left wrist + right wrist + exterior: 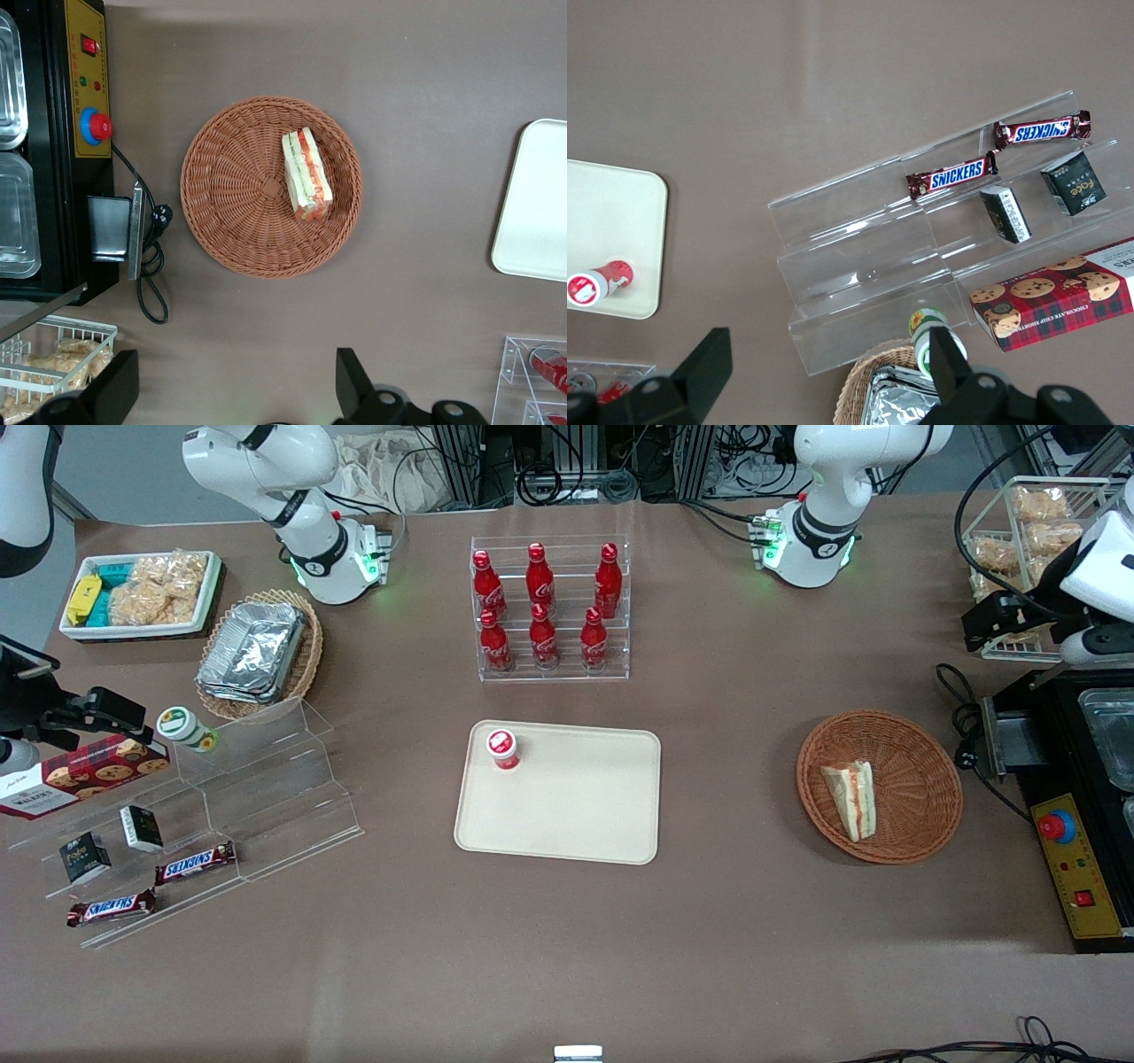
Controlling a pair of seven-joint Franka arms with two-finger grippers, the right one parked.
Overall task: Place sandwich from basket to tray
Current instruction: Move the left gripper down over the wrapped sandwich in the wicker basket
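Lying well off spread fingers point(234, 398): sandwich point(306, 173).

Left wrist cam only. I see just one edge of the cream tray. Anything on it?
Observer: One small red-capped bottle stands on the flat cream-beige rectangular plastic tray, in the corner farther from the front camera, toward the parked arm's end.
Operator: Where's the gripper versus the basket?
Observer: The left gripper, open, hangs beside the white wire rack of snacks, farther from the front camera than the round reddish-brown wicker basket that holds the triangular white-bread sandwich.
Operator: I see a corner of a clear rack. What's in it?
Observer: The clear acrylic rack holds six red cola bottles in two rows. It stands farther from the front camera than the tray.
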